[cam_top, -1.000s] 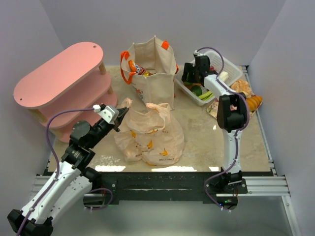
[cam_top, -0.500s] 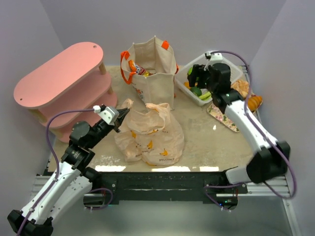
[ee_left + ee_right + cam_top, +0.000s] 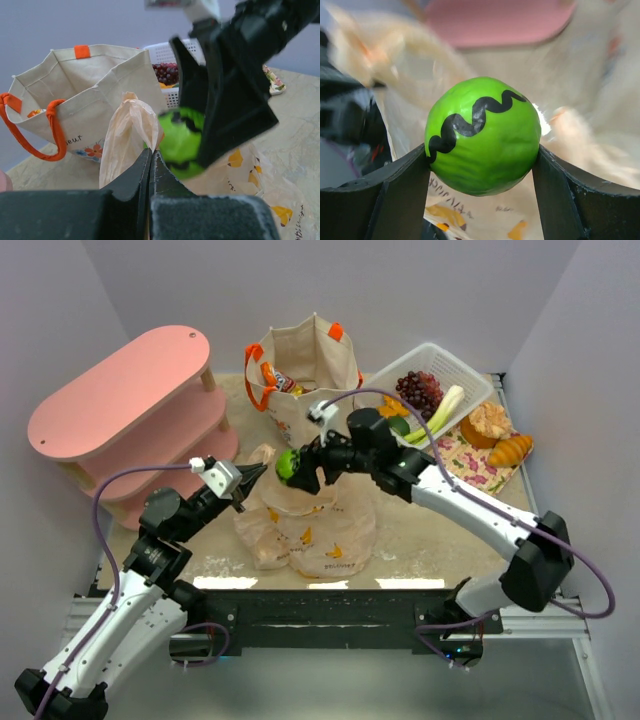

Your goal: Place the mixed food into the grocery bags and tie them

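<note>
Right gripper: I see my right gripper [image 3: 292, 470] closed on the green round vegetable with a black wavy line [image 3: 287, 464]; one finger presses each side of it, in the right wrist view too [image 3: 482, 135].
Green vegetable, place: it hangs in the air over the far left top of the thin peach plastic bag with yellow-orange prints [image 3: 318, 532], not touching the film as far as I can tell.
Left gripper: my left gripper [image 3: 252, 474] has its jaws pressed flat together. The tips sit against the bag's upright twisted handle [image 3: 129, 131]. I cannot tell whether film is pinched between them.
Plastic bag: slumped on the table, near centre, with the gripped vegetable just right of its raised handle.
Canvas tote: the boxy beige canvas tote with orange handles [image 3: 312, 390] stands upright just beyond the plastic bag, a shiny snack packet [image 3: 276, 378] showing inside.
Basket: the white slatted plastic basket [image 3: 468, 370] at far right holds dark grapes [image 3: 418, 390] and a white-green leek [image 3: 441, 411].
Mat: golden bread [image 3: 512, 449] lies on the floral pink cloth mat [image 3: 470, 468], right of the basket.
Shelf: a pink oval tiered shelf [image 3: 120, 390] stands at far left.
</note>
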Action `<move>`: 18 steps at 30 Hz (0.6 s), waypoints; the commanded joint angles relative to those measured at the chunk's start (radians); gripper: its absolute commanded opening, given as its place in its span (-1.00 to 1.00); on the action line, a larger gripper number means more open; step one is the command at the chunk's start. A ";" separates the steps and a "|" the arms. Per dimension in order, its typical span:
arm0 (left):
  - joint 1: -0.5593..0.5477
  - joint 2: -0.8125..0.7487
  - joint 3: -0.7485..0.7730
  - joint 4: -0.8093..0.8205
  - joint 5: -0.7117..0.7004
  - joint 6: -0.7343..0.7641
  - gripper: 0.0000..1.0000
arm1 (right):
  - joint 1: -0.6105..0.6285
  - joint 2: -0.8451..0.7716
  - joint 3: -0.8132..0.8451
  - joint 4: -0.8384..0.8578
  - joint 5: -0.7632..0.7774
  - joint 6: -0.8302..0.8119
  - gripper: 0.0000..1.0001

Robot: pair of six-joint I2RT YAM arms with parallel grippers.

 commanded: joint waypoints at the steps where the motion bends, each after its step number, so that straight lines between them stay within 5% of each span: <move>1: -0.005 -0.007 0.001 0.055 0.017 0.012 -1.00 | 0.062 0.025 0.029 -0.083 -0.058 -0.029 -0.39; 18: -0.007 -0.037 -0.001 0.050 -0.005 0.023 -1.00 | 0.086 0.254 0.097 -0.379 0.218 0.017 -0.17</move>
